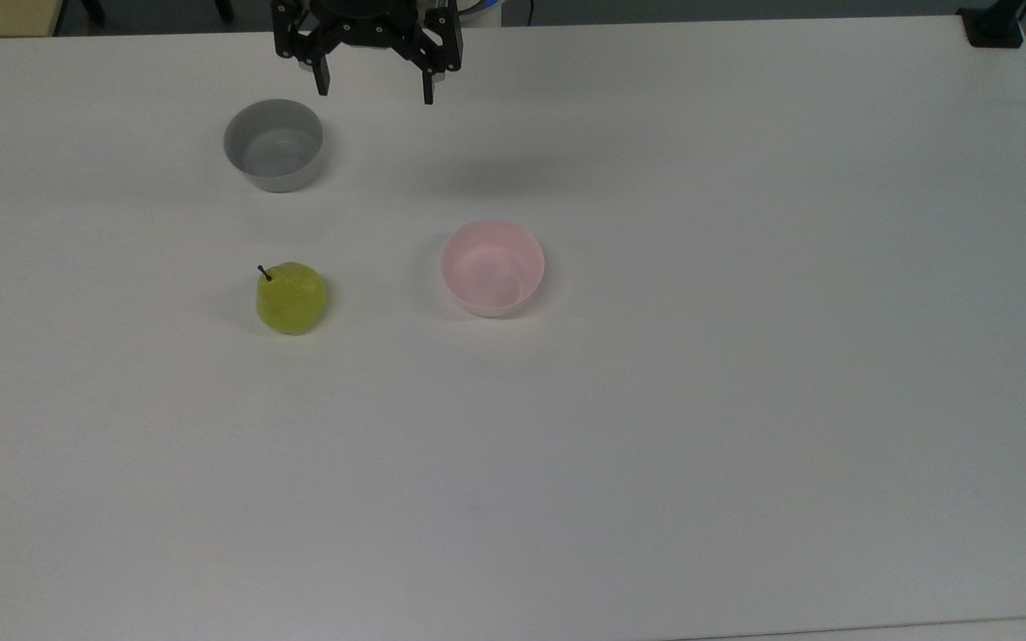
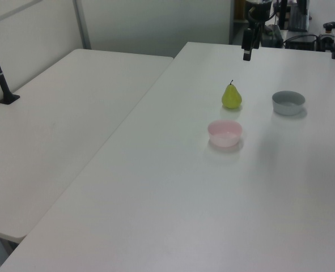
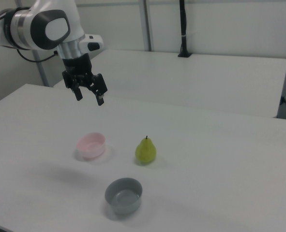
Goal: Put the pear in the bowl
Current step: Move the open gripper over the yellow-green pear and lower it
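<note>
Pear (image 1: 291, 298) upright on table (image 1: 745, 401), well apart from pink bowl (image 1: 492, 267) at its 3 o'clock in top view. Looks light, stiff, smooth-skinned, probably slippery; grip across widest belly, not stem. Pincer (image 1: 375, 89) spread wide, empty, hovering high at pear's 1 o'clock, near grey bowl (image 1: 273, 144).

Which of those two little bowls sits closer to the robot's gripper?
The grey bowl. In the top view it sits just below the open gripper, while the pink bowl lies further down the table, level with the pear.
</note>
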